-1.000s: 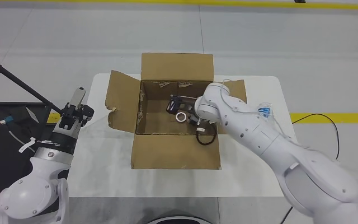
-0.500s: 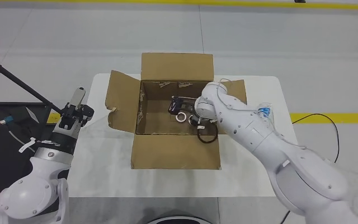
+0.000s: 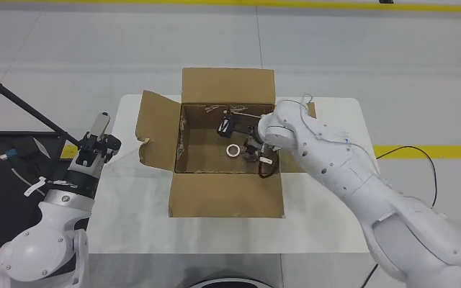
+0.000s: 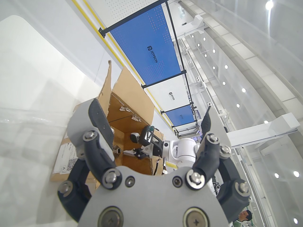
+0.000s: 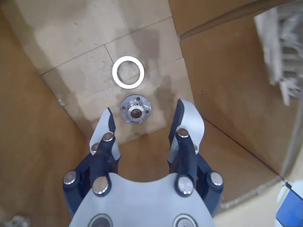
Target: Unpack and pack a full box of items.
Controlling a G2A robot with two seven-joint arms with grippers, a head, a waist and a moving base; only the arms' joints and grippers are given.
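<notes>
1. Two fingers of the right pincer [image 5: 144, 106] stand wide apart and grip nothing. A metal flange [image 5: 135, 112] sits between its tips on the box [image 5: 225, 72] floor.
2. Just beyond the flange lies a flat ring [image 5: 128, 72].
3. Over the last second this arm rose a little and opened, so it has probably just let go of the flange.
4. Well away, the left pincer [image 4: 151, 107] is released and empty.

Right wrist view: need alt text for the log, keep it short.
The right gripper, open, hangs inside the cardboard box over a round metal flange lying on the box floor. A flat metal ring lies just past the flange, close but not touching it.
</notes>
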